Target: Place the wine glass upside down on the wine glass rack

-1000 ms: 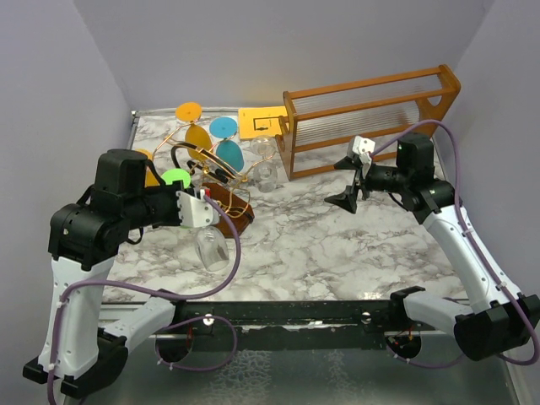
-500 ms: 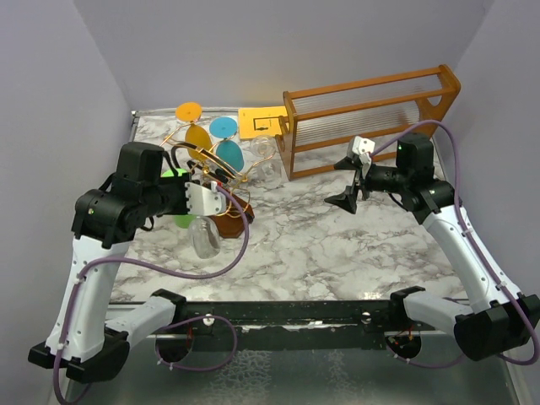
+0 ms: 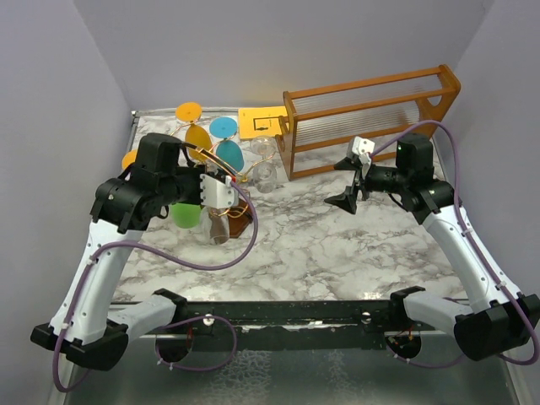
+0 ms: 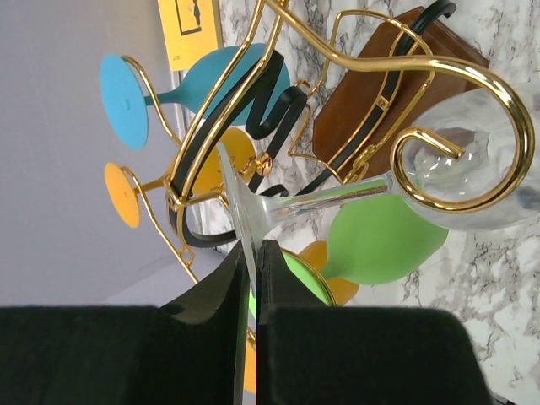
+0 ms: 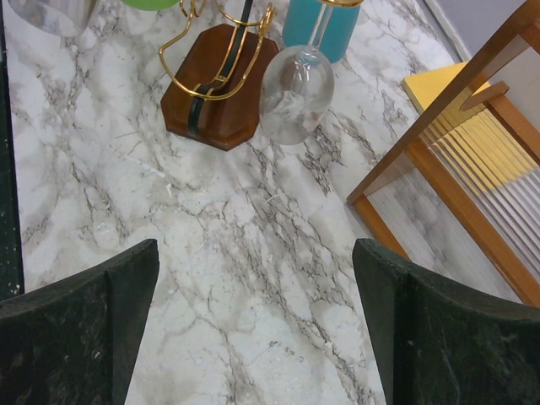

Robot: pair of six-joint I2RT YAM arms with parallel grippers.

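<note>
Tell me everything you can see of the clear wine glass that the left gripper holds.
The wine glass is clear glass: flat round foot, thin stem, rounded bowl, empty. The left gripper is shut on the edge of its foot and holds it upside down, bowl lowest, at the wine glass rack. A gold wire curl of the rack crosses its bowl; whether they touch I cannot tell.
</note>
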